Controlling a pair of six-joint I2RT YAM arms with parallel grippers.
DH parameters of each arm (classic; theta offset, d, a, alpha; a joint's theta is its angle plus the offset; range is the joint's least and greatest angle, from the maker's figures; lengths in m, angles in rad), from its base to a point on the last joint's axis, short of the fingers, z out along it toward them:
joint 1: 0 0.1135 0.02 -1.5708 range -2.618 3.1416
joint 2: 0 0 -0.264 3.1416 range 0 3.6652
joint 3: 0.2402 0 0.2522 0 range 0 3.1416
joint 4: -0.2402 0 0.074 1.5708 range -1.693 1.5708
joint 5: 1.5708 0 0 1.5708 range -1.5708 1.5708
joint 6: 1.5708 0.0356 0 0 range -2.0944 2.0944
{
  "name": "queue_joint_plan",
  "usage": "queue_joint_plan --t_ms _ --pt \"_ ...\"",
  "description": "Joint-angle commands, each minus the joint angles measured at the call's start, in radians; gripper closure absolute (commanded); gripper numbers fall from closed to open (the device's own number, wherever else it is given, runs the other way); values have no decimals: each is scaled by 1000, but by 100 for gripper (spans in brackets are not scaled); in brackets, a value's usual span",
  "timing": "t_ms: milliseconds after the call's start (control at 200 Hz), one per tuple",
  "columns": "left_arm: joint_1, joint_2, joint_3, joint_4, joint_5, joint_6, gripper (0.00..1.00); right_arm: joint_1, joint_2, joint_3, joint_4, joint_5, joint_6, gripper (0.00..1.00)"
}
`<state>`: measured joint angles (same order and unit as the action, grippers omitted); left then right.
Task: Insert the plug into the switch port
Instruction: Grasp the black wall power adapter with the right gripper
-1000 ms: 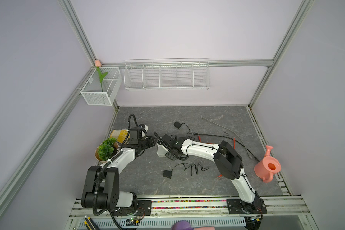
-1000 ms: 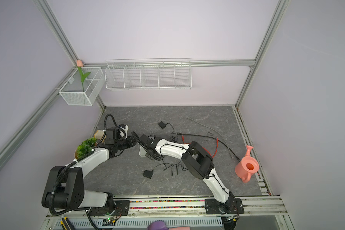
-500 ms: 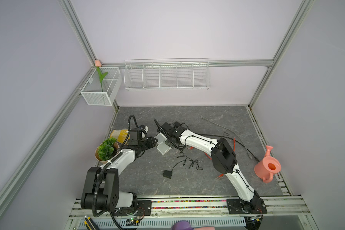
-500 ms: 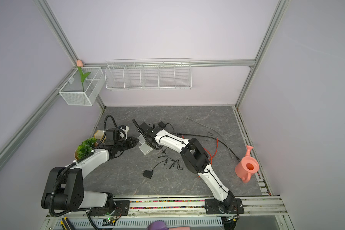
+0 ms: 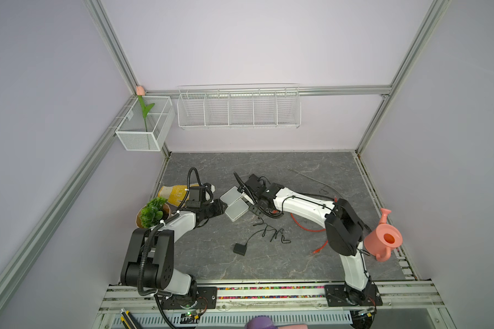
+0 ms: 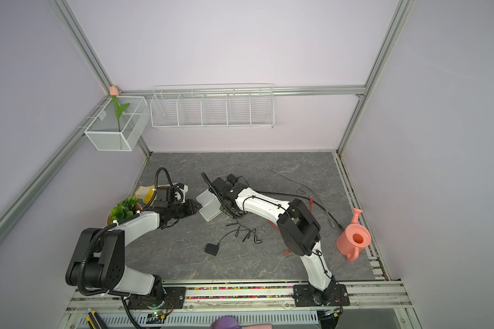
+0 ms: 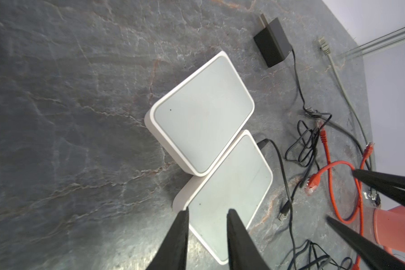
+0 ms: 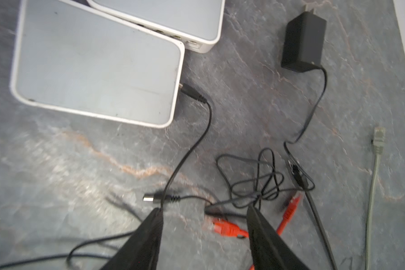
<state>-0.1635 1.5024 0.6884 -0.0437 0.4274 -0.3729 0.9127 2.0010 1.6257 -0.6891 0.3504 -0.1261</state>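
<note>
A white switch (image 6: 210, 214) lay on the grey bench (image 6: 183, 256) touching a second switch (image 6: 203, 196) behind it, with the left hand (image 6: 196, 206) just at their left edge and the right hand (image 6: 225, 209) low over their right side. Nearer the front a thin black cable (image 6: 244, 231) lay in loose coils and ran to a black adapter (image 6: 211, 248), while a pink watering can (image 6: 353, 238) stood well apart on the right.

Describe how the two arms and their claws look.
The left arm and right arm have white shell links with bulky black joints. A ribbed black hose loops over the left; thin black cables run along the right. The left claw and right claw each have two slim black fingers tapering to points.
</note>
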Motion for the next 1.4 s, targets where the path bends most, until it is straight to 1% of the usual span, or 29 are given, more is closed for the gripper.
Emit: queue_joint_plan --t_ms 0,135,265,360,475,535,630,755,855,860,875,910,930,980,1270,1395 --pt "-10 27 43 0 17 29 69 24 -75 -98 17 -35 61 38" --pt "-13 38 48 5 20 27 69 38 -82 -202 11 -73 103 37" --pt "-13 8 41 -5 11 23 69 47 -124 -294 43 -126 124 37" --pt "-12 -27 35 -12 -3 12 69 97 -174 -327 79 -147 127 37" --pt "-1 -89 15 -12 -36 -17 69 167 -173 -308 89 -162 100 36" --pt "25 -134 -6 1 -35 -49 69 191 -155 -287 87 -170 87 35" --pt "67 -225 -34 -12 -46 -76 69 208 -134 -263 101 -225 67 34" --pt "84 -358 -39 -86 -135 -116 69 226 -102 -232 119 -299 48 32" --pt "84 -462 -63 -94 -193 -134 69 229 -80 -213 123 -341 43 31" --pt "84 -467 -64 -94 -197 -136 69 229 -79 -212 125 -343 43 30" --pt "83 -484 -69 -94 -208 -142 69 231 -76 -210 127 -352 42 24" --pt "85 -519 -75 -98 -226 -148 69 232 -70 -207 130 -371 42 21" --pt "85 -537 -76 -104 -235 -151 69 234 -66 -205 135 -379 42 17" --pt "85 -571 -74 -120 -249 -155 69 240 -57 -200 141 -384 42 15" --pt "87 -609 -44 -160 -249 -164 69 260 27 -165 109 -423 37 17" --pt "88 -633 -46 -163 -274 -179 69 262 60 -171 117 -389 55 19"
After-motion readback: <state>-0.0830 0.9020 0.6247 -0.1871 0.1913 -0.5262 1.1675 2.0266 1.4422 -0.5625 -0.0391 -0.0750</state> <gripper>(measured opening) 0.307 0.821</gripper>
